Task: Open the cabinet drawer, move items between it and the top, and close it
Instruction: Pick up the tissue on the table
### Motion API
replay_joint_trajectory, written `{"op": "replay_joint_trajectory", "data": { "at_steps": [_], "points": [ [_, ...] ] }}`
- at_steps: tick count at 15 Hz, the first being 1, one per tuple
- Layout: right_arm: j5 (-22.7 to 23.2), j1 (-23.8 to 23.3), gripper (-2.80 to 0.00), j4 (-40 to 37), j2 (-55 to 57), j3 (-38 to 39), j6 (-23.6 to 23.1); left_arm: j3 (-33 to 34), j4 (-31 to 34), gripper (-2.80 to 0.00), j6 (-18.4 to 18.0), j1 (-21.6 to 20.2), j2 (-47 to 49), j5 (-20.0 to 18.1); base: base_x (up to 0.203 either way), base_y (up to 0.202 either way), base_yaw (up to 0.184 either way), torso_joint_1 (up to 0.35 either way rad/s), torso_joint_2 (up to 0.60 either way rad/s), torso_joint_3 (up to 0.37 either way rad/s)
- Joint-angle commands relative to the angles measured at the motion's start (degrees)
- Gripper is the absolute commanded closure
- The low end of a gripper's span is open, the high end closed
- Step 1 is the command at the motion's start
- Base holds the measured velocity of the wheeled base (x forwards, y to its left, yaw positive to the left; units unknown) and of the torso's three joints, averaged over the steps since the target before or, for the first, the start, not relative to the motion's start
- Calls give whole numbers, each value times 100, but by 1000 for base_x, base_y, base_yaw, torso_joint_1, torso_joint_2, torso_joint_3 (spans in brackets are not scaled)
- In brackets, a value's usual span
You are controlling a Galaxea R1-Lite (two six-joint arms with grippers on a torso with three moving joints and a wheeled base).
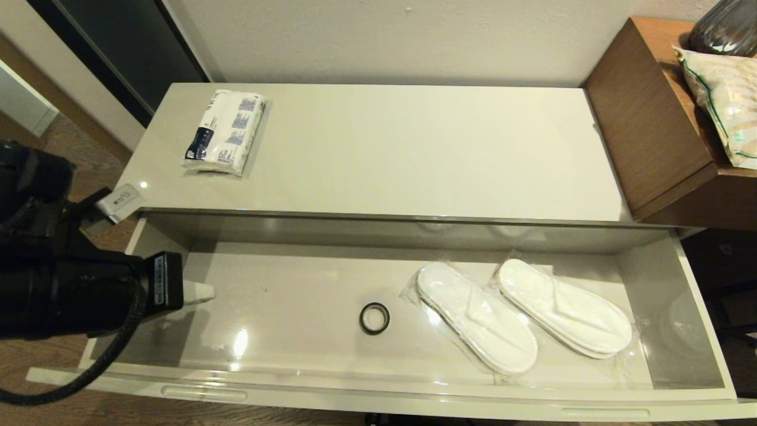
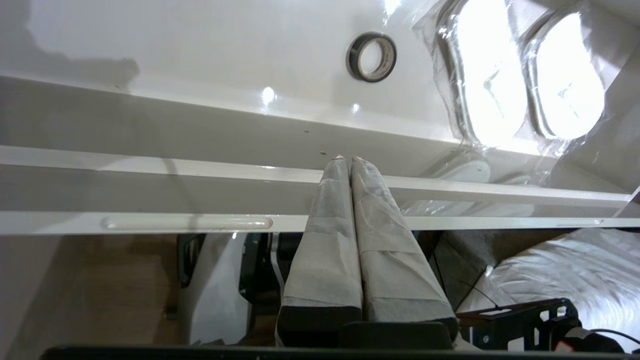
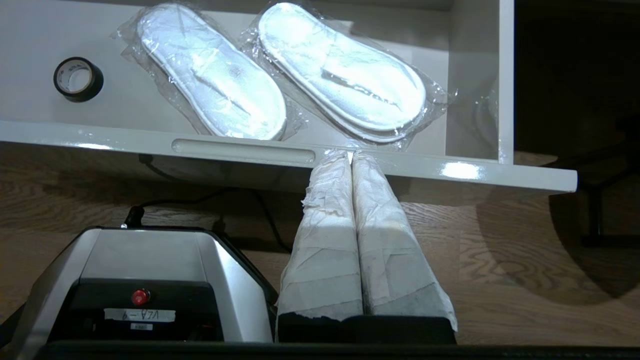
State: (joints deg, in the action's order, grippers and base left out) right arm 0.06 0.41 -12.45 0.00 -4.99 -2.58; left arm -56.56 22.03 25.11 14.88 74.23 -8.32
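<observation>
The cabinet drawer (image 1: pixel 378 387) stands pulled wide open below the top (image 1: pixel 414 148). The white tissue pack (image 1: pixel 223 131) with its navy label lies on the top's far left end, apart from both grippers. My left gripper (image 1: pixel 198 291) hangs over the drawer's left end, shut with nothing held. In the left wrist view its fingertips (image 2: pixel 348 159) meet above the drawer's front wall, beside a recessed slot (image 2: pixel 187 222). My right gripper (image 3: pixel 351 154) is shut and empty, low in front of the drawer front, near the right slot (image 3: pixel 245 150). It is outside the head view.
Inside the drawer lie a small black tape ring (image 1: pixel 374 318) and two clear-wrapped white slippers (image 1: pixel 476 316) (image 1: pixel 565 307). A brown wooden desk (image 1: pixel 650 118) with a plastic bag (image 1: pixel 721 100) adjoins the cabinet's right end. The robot base (image 3: pixel 140 285) sits on the wood floor below.
</observation>
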Motion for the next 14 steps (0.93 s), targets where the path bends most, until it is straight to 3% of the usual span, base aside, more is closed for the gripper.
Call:
{"op": "replay_joint_trajectory", "data": {
  "at_steps": [1, 4, 8, 9, 10, 12, 14],
  "points": [
    [3, 2, 0, -3, 0, -2, -5, -267, 31, 0, 7, -5, -97, 59, 0, 0, 0, 0, 0, 0],
    [3, 2, 0, -12, 0, -2, 4, -863, 22, 0, -9, -221, 408, 592, 0, 0, 0, 0, 0, 0],
    [3, 2, 0, -12, 0, -2, 4, -2062, 23, 0, -302, -466, 1312, 987, 0, 0, 0, 0, 0, 0],
    [3, 2, 0, -12, 0, -2, 4, -2368, 22, -59, -428, -517, 1553, 1108, 0, 0, 0, 0, 0, 0],
    [3, 2, 0, -12, 0, -2, 4, -2748, 19, -280, -607, -561, 1827, 1235, 0, 0, 0, 0, 0, 0],
    [3, 2, 0, -12, 0, -2, 4, -3375, -12, -280, -981, -668, 2342, 1438, 0, 0, 0, 0, 0, 0],
    [3, 2, 0, -12, 0, -2, 4, -3853, -334, -280, -1387, -737, 2866, 1916, 0, 0, 0, 0, 0, 0]
  ]
}}
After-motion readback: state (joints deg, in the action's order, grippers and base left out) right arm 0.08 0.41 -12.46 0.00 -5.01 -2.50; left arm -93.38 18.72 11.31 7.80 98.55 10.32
